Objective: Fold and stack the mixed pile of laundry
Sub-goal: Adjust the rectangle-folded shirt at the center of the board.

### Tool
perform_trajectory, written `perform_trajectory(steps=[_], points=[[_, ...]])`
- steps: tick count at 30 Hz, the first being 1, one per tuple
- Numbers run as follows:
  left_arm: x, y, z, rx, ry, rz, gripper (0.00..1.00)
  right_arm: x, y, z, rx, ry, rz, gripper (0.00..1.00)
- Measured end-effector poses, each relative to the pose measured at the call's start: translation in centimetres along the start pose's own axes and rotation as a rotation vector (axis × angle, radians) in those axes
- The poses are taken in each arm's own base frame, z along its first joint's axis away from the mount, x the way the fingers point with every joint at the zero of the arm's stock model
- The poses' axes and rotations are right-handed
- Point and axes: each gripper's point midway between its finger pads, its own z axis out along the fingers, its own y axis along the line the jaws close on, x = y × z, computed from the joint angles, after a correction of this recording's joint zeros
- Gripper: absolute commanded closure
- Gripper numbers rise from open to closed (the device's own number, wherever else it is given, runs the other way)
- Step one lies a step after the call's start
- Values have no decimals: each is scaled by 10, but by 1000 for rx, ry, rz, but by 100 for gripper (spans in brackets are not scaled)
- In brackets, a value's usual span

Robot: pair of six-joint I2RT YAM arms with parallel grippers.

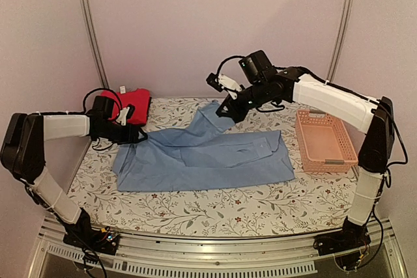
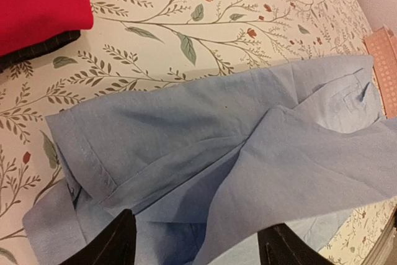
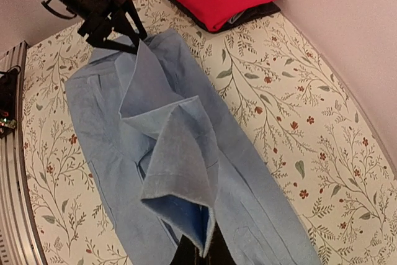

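— On the desk?
— Blue shirt, spread mid-desk – one sleeve lifted, pinched tight in the right jaws.
— And red?
— Red top, folded at the far left corner, apart from the shirt.
— Left jaws?
— Parted, low over the shirt's left edge.

Robot test cell in a lab, dressed to look domestic.

- Enclosure: plain pale walls close behind and to both sides, with bare metal uprights running up the back corners.
- Near edge: slotted aluminium rail with two robot arms bolted to it, left arm and right arm. Loose wiring sits at the bases.
- Work surface: the only homely touches are a floral tablecloth, a pink slatted basket, a light blue shirt spread out, and a folded red garment at the back left.
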Motion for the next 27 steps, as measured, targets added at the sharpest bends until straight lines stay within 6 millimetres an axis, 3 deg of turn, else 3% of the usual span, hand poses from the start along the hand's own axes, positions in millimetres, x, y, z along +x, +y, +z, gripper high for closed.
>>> perform_trajectory(steps=[7,10,15,18,23,27], points=[[-17,4,-22,-11,-70,-17,27,105,25,-27,-15,180,43,100],[-20,7,-27,-8,-81,-30,26,146,20,-34,25,256,77,100],[-23,5,-33,12,-95,-46,24,214,4,-28,125,419,90,100],[-26,2,-36,21,-106,-47,23,223,-14,-22,205,437,54,100],[-26,1,-37,28,-109,-53,22,208,-54,-20,356,356,-51,100],[-26,0,-39,27,-114,-55,21,208,-78,-24,451,315,-151,100]])
